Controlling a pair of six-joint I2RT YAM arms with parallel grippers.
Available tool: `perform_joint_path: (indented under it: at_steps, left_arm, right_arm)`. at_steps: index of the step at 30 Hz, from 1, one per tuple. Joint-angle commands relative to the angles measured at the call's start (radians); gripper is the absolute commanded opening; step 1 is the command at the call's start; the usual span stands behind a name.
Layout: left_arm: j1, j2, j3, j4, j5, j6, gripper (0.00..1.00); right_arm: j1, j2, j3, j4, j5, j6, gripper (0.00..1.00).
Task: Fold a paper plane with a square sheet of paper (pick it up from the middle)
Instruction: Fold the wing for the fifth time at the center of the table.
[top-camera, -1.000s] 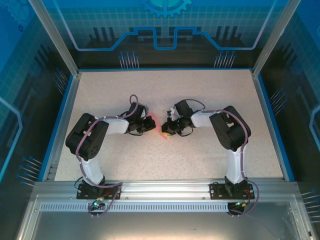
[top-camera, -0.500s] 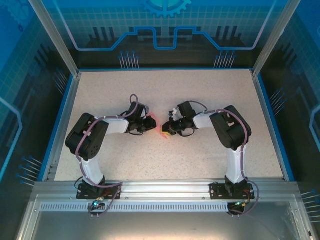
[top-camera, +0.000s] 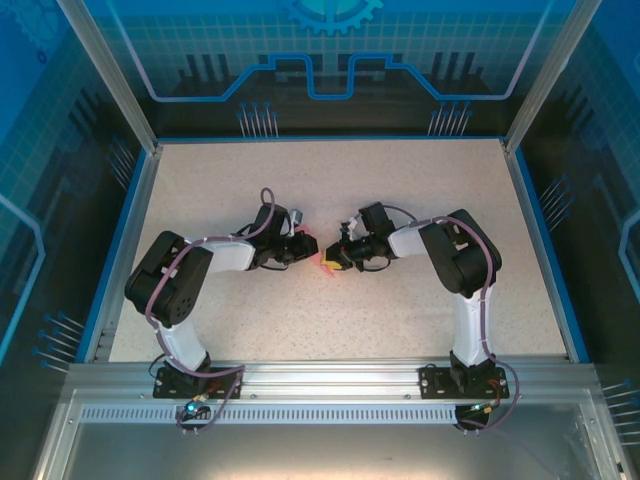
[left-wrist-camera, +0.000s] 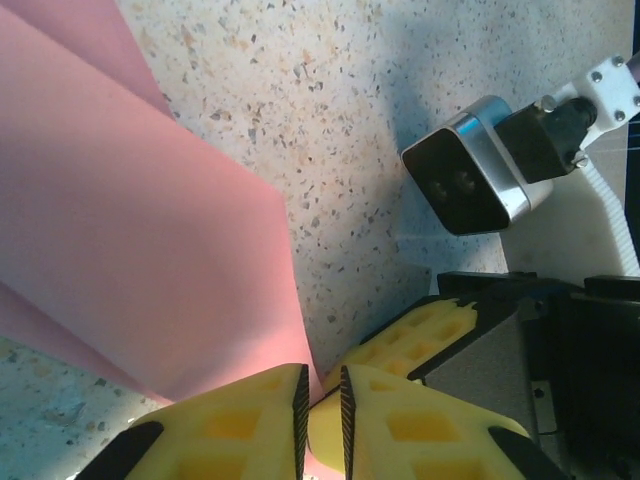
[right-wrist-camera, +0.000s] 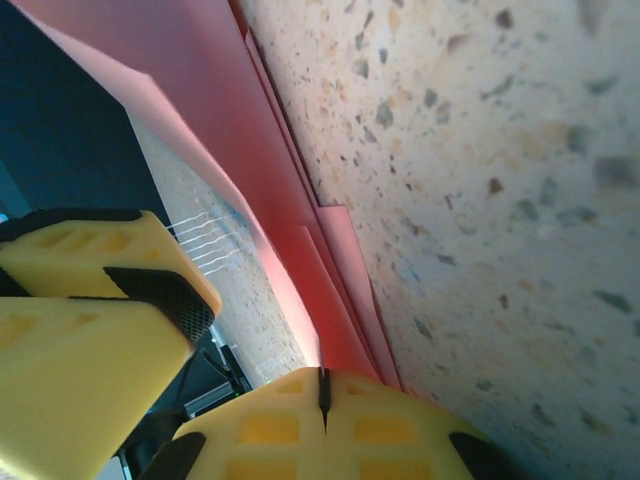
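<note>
The right gripper (right-wrist-camera: 322, 390) is clamped on the folded pink sheet (left-wrist-camera: 130, 230) at the middle of the table (top-camera: 400, 200). The left gripper (left-wrist-camera: 322, 385) stands narrow just beside it with no paper in its gap. A loose hold could let the layers slip, and opposing pulls might tear the crease.

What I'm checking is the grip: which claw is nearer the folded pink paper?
Right. The right claw is shut on the pink paper; the left claw sits at the paper's edge, and its grip is empty.
</note>
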Motion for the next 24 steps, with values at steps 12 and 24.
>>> perform_joint_path:
  at_steps: [12,24]
  left_arm:
    - [-0.008,0.063,0.001,-0.009,-0.034,0.013,0.13]
    - [-0.009,0.101,0.041,-0.114,-0.110,0.009,0.09]
  right_arm:
    - [-0.013,0.085,-0.023,-0.085,0.048,0.050,0.00]
    - [-0.010,0.048,0.000,-0.162,0.074,-0.042,0.01]
